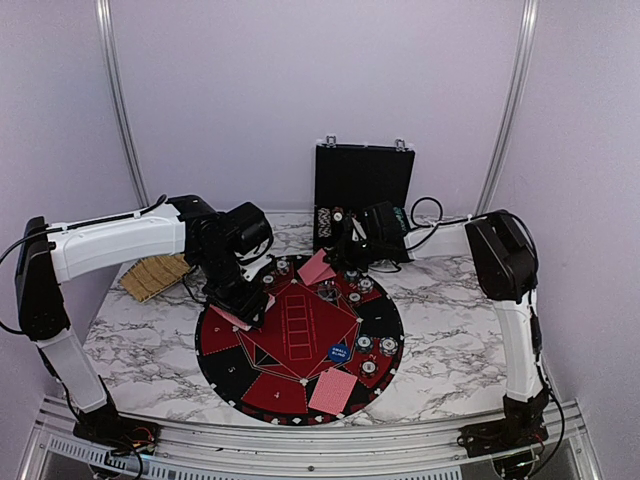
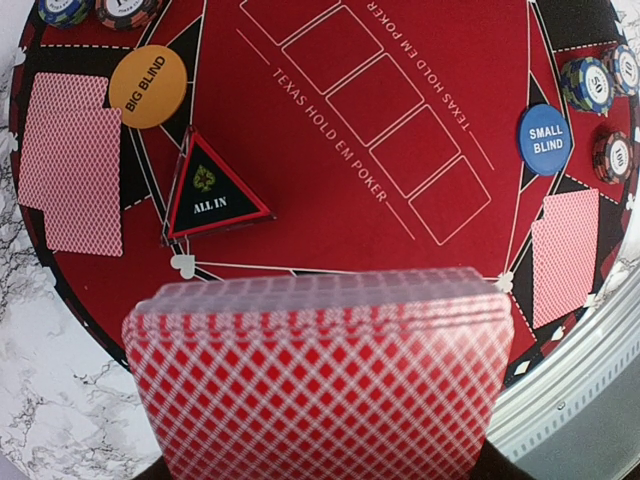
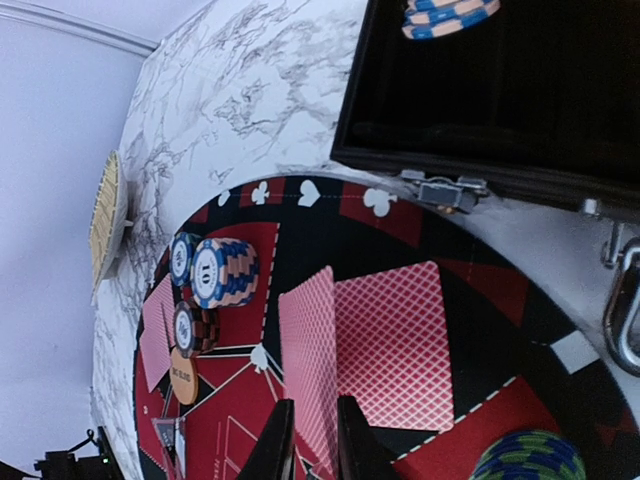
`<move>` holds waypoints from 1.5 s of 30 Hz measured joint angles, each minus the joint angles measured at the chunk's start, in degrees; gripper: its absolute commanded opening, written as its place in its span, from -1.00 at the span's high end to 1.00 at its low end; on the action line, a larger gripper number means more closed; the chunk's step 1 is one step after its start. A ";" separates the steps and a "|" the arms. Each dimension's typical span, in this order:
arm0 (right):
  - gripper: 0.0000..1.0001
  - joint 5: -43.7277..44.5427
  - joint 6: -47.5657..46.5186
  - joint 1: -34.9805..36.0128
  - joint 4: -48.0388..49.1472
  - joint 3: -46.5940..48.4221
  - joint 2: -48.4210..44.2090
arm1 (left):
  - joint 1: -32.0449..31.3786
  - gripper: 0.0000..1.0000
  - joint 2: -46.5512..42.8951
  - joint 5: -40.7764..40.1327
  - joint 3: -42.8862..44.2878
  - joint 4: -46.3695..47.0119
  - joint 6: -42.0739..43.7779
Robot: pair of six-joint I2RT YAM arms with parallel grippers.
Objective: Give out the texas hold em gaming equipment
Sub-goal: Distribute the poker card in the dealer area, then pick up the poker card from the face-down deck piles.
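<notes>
Dealing in hand: your left tool (image 1: 243, 303) grasps the deck (image 2: 320, 390), bottom centre of its view; your right tool (image 3: 312, 445) straddles a card (image 3: 308, 350), lower centre; you cannot tell whether it is clenched. Next move, likely: leave it flat on the mat (image 3: 470, 250); draw another.

Marble table (image 1: 450, 340) w/ round mat (image 1: 230, 375), black case (image 1: 362, 180), wicker pad (image 1: 155, 277).

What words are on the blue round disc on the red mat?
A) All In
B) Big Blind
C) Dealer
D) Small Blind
D: in the left wrist view the blue disc reads SMALL BLIND, while the orange disc is the one that says BIG BLIND.
</notes>
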 measured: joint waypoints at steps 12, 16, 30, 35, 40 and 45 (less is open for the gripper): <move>0.18 6.16 -5.57 0.37 -8.46 3.41 0.11 | 0.09 0.18 0.00 0.13 0.00 0.00 -0.02; 0.00 8.55 -7.54 0.76 -10.95 5.62 0.11 | 0.09 0.18 0.00 0.15 0.00 0.02 0.00; -0.51 6.49 -10.40 1.81 -13.25 0.79 -6.97 | 0.09 0.18 0.02 0.17 0.02 0.02 0.00; -0.57 -0.66 -9.11 3.04 -10.45 -5.66 -14.14 | 0.09 0.18 0.31 0.15 0.02 0.02 0.02; -0.65 -8.92 -5.97 5.22 -5.66 -12.22 -17.55 | -0.22 0.18 0.59 0.11 0.24 0.04 0.02; -0.66 -15.61 -1.86 7.32 -1.03 -16.22 -17.70 | -0.50 0.18 0.61 0.09 0.26 0.11 0.02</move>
